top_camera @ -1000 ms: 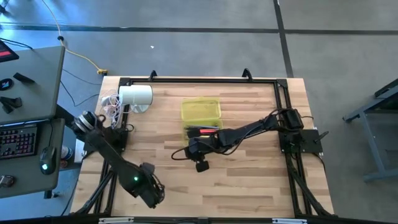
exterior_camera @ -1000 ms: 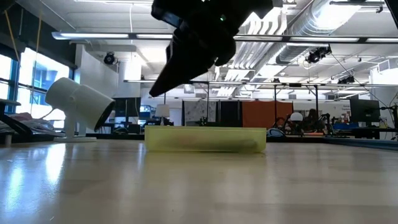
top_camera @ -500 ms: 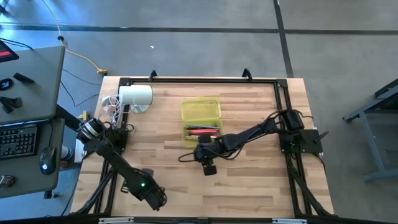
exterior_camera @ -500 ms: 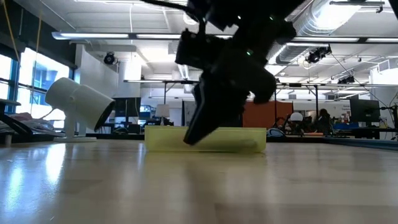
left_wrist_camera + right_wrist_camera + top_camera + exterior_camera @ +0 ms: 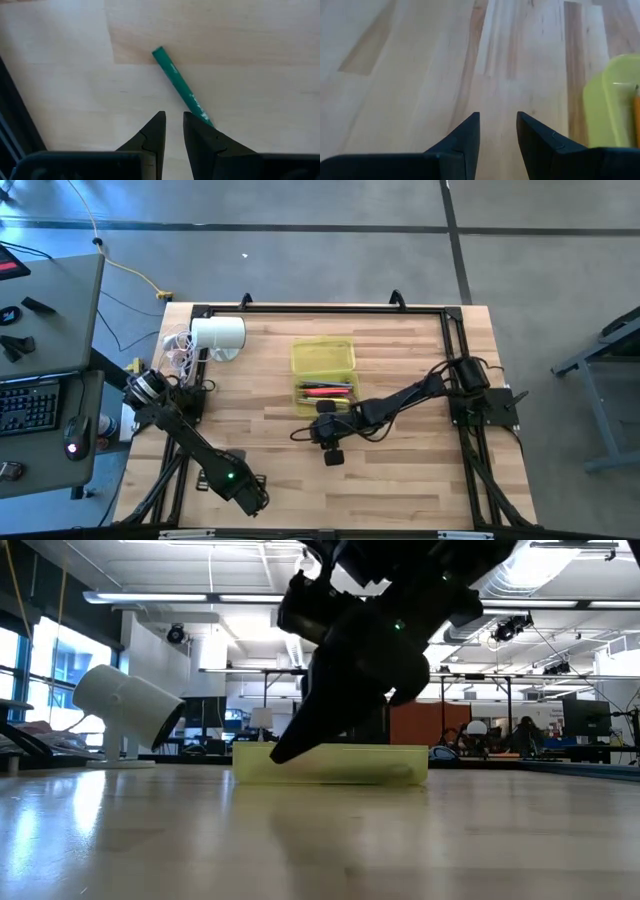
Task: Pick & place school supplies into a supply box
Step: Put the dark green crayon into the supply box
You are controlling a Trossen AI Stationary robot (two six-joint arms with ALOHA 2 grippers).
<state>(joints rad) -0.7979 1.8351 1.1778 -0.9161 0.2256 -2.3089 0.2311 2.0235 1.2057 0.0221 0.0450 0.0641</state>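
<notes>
Your supply box point(image 5: 323, 358) sits near the middle of the tabletop point(image 5: 400, 460), slightly toward the far side, a shallow translucent yellow-green tray. Look into its near half from above and you see a few pens point(image 5: 325, 390) lying lengthwise, red or pink with some darker ones beside them; the far half is only the open yellow lid of the box. In the low view the box point(image 5: 330, 763) appears as a long pale wall, and its contents cannot be made out through it. Your right hand point(image 5: 327, 430) hangs just off the near edge of the box, over bare wood; its fingers point(image 5: 465, 137) stand a little apart with nothing between them, and a corner of the box point(image 5: 615, 107) shows beside it. Your left hand point(image 5: 172, 127) is at the near left of the tabletop, fingers parted by a narrow gap, holding nothing, with a green pen point(image 5: 181, 86) lying on the wood just ahead of its tips. A white cylinder point(image 5: 217, 335) stands at the far left.
</notes>
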